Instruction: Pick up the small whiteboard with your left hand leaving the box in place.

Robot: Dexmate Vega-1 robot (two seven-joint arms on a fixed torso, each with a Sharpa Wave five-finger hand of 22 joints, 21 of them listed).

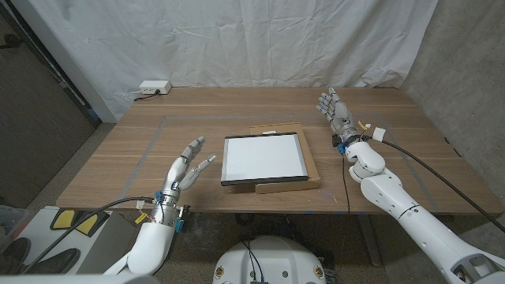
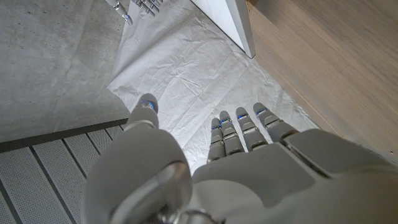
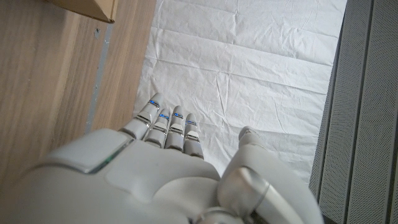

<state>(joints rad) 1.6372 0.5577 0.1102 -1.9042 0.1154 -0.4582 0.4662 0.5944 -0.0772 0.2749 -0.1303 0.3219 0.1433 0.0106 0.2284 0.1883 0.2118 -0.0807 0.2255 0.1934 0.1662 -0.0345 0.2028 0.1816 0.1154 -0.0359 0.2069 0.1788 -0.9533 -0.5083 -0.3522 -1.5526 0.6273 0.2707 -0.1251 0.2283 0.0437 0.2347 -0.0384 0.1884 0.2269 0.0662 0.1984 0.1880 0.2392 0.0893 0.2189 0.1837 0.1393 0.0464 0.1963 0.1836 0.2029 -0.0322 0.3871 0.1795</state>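
The small whiteboard, white with a dark frame, lies on top of a flat cardboard box in the middle of the table. My left hand hovers open just left of the whiteboard, fingers spread and pointing toward it, not touching. In the left wrist view the same hand reaches up with the whiteboard's edge beyond its fingertips. My right hand is open, held up to the right of the box and a little farther back; the right wrist view shows it with a corner of the box.
A white power strip sits at the table's far left corner. Grey tape lines mark a rectangle on the wooden table. A white cloth backdrop hangs behind the table. Cables run along my right arm.
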